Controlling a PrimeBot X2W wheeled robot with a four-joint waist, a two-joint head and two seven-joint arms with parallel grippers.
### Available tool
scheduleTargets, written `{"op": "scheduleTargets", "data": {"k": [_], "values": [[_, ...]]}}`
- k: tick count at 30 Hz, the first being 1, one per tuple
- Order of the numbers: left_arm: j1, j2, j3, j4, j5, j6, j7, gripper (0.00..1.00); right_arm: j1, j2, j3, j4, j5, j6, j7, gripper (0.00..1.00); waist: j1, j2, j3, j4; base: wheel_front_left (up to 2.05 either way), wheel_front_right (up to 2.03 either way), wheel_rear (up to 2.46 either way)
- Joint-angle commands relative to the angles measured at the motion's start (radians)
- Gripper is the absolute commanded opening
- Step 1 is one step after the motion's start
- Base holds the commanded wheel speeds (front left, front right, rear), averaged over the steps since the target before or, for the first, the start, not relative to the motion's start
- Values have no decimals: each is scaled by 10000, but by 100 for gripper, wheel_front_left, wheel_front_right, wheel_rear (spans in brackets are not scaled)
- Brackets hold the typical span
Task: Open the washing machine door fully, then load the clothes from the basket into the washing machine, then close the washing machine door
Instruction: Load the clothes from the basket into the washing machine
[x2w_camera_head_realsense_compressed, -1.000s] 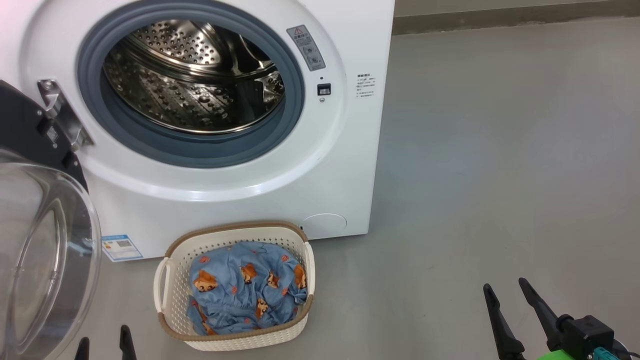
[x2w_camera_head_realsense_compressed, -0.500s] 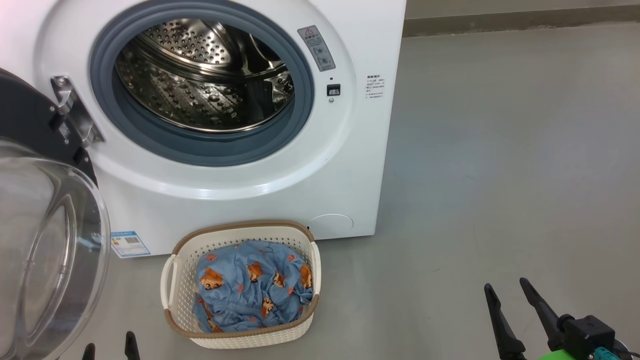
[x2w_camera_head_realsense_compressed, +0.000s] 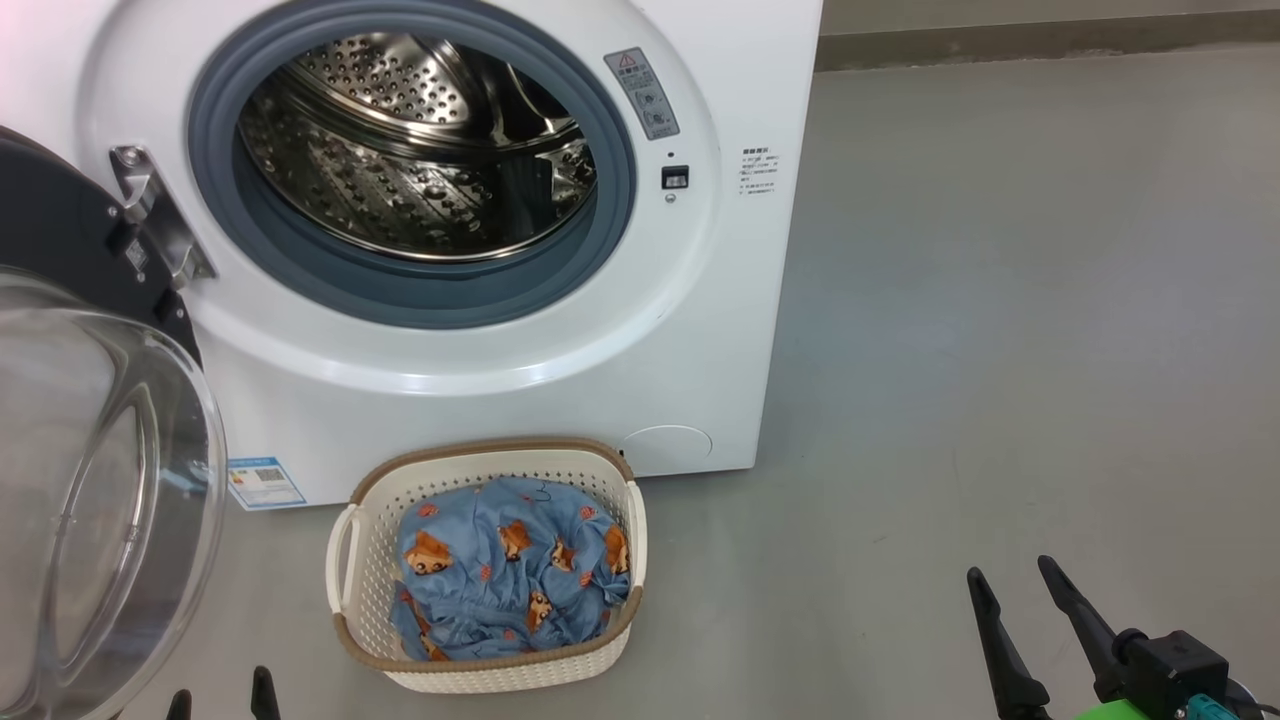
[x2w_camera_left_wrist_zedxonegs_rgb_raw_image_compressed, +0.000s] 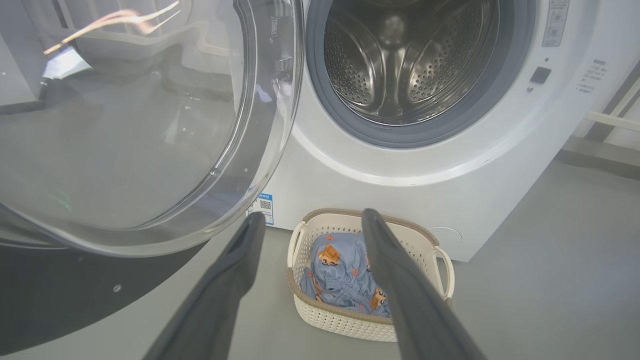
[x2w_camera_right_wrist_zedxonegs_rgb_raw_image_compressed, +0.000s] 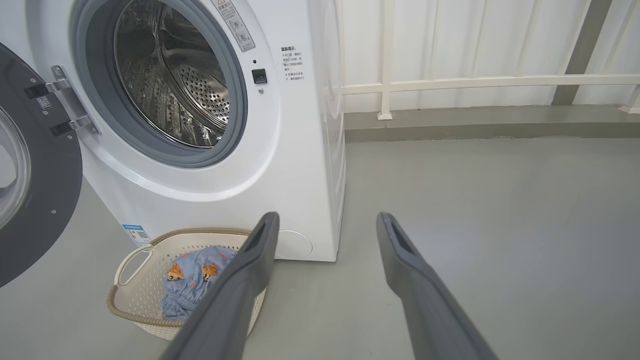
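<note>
I'm seeing the washing machine door (x2w_camera_head_realsense_compressed: 90, 480) hanging wide open. The clothes (x2w_camera_head_realsense_compressed: 510, 580) are sitting in the basket (x2w_camera_head_realsense_compressed: 500, 675), right in front of the washing machine (x2w_camera_head_realsense_compressed: 480, 400). My left gripper (x2w_camera_head_realsense_compressed: 221, 685) and right gripper (x2w_camera_head_realsense_compressed: 1008, 566) are hovering with fingers spread, gripping nothing.

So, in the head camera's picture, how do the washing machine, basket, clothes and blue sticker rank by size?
Largest to smallest, as they look there:
1. washing machine, cut off by the frame
2. basket
3. clothes, lying inside the basket
4. blue sticker
</note>
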Motion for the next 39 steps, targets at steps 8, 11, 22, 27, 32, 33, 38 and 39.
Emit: {"op": "scheduleTargets", "data": {"k": [8,11,22,27,32,33,38,39], "values": [[-222,64,420,-117,99,57,-65,100,-297,-127,240,-247,29,17,-120,100,0,0,51,15,0,0,0],[-243,64,423,-70,95,51,-65,100,-300,-130,252,-244,25,17,-120,100,0,0,57,14,0,0,0],[-297,64,412,145,26,-38,-65,100,-330,-151,253,-224,46,17,-120,100,0,0,83,-22,57,-68,12],[-347,64,489,69,87,47,-65,100,-331,-159,247,-226,59,17,-120,100,0,0,116,-34,156,-175,19],[-353,64,496,-26,261,74,-65,100,-325,-161,250,-222,70,17,-120,100,0,0,137,-43,130,-134,4],[-350,64,498,-37,272,77,-65,100,-327,-161,257,-220,73,17,-120,100,0,0,142,-48,102,-102,0],[-329,64,468,-46,282,78,-65,100,-324,-161,277,-219,80,17,-120,100,0,0,154,-63,61,-61,0],[-331,64,447,-41,275,76,-65,100,-321,-160,278,-218,80,17,-120,100,0,0,158,-63,20,-20,0]]}}
